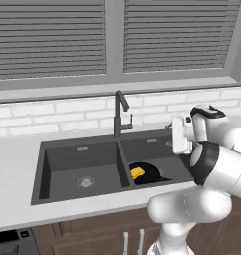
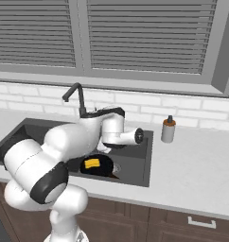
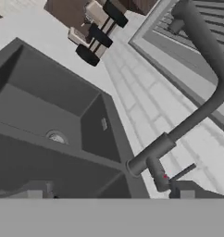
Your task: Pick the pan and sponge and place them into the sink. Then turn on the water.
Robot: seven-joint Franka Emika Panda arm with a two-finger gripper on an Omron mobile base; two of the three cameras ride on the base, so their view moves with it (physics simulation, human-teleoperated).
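Note:
The black pan lies in the right basin of the dark grey sink, with the yellow sponge resting in it. The right base view shows the same pan and sponge under my arm. My gripper is open and holds nothing, its fingertips set wide apart. It hovers over the right basin, level with the faucet and pointing at its base and thin side lever. No water runs from the spout.
A white soap bottle with a brown pump stands on the counter right of the sink. Behind the faucet are a white tiled wall and a window with blinds. The left basin holds just its drain.

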